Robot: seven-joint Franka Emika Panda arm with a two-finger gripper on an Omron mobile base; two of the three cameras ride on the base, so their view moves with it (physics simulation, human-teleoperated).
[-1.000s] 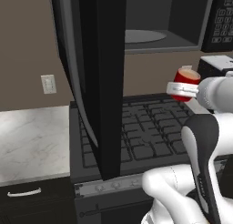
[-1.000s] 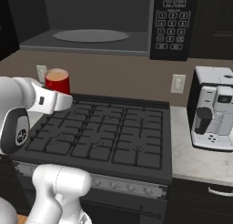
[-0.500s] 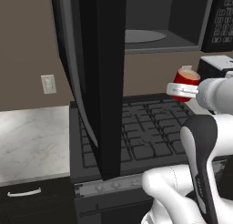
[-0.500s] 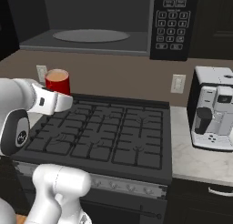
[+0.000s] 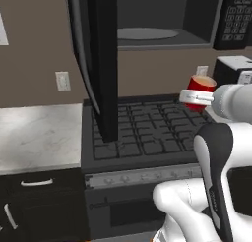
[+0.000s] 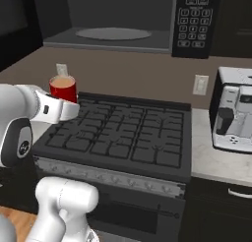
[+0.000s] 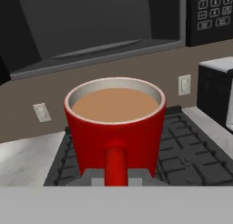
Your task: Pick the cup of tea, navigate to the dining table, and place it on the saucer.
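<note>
The cup of tea [image 7: 116,127] is a glossy red mug filled with tan liquid, its handle turned toward the hand camera. My gripper [image 7: 116,176] is shut on the cup at the base of that handle. In the left base view the cup of tea [image 5: 201,84] hangs upright above the right side of the stove, with the gripper [image 5: 196,96] at the end of the white forearm. From the right base view the cup of tea [image 6: 63,87] hovers over the stove's left edge, held by the gripper [image 6: 66,108]. The dining table and the saucer are out of view.
A black gas stove [image 6: 123,133] lies below the cup. Above it the microwave [image 6: 113,19] stands open, its dark door [image 5: 101,64] swung out to the left. A coffee machine [image 6: 234,115] stands on the right counter, and a marble counter [image 5: 39,133] lies to the left.
The whole picture has shifted a little in both base views, so the base has moved. The cup stays held at the same spot relative to the arm.
</note>
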